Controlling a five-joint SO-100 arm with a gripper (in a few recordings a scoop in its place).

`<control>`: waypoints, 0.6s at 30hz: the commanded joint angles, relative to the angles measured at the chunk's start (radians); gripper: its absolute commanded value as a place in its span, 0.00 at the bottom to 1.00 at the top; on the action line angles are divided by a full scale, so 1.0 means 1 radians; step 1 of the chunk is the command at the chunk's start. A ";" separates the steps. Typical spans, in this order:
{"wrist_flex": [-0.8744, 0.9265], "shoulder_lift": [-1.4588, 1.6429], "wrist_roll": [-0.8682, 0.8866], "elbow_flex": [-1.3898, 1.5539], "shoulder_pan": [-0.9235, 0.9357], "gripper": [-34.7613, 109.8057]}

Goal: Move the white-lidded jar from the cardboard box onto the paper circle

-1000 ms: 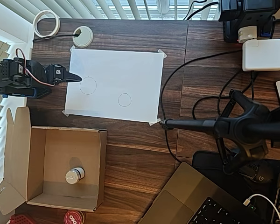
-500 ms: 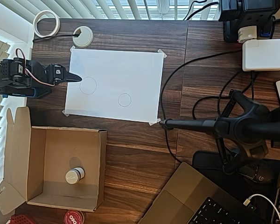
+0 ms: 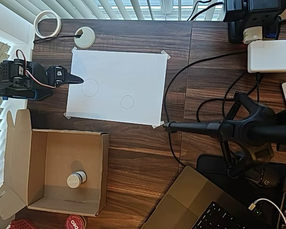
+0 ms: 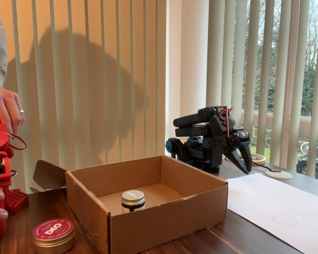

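Clockwise from the upper left of the overhead view, the clutter comprises a coil of white tape (image 3: 47, 24), a white grommet (image 3: 85, 37) with a cable through it, a white power adapter (image 3: 270, 56) at upper right, a black stand (image 3: 229, 130) whose boom reaches leftward to the sheet's lower right corner, and a laptop (image 3: 195, 205) at the bottom edge. A red tin (image 4: 53, 235) with white lettering sits just in front of the cardboard box (image 3: 102, 174) in the fixed view; black cables loop across the table right of the sheet.

Inside the box, on its floor toward the near wall, stands the white-lidded jar (image 3: 76, 179), upright, touching no wall. The box's own walls rise around it on all sides, with one flap splayed out to the left in the overhead view. The gripper (image 3: 76, 79) lies well apart from the jar, in the left-centre of the overhead view, its tip at the left edge of the white sheet (image 3: 133, 71) near the larger pencilled circle (image 3: 89, 87). Its jaws appear closed or nearly so and hold nothing. The paper circle (image 3: 127, 102) lies lower right of the larger one, bare.

Dark wood-grain table (image 3: 143, 152); vertical blinds and a window behind.
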 commanded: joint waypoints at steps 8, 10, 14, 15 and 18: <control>0.002 0.067 -0.021 -0.005 -0.023 0.24; 0.002 0.067 -0.021 -0.005 -0.023 0.24; 0.002 0.067 -0.015 -0.005 -0.017 0.24; 0.002 0.067 -0.015 -0.005 -0.017 0.24; 0.002 0.067 -0.015 -0.005 -0.015 0.29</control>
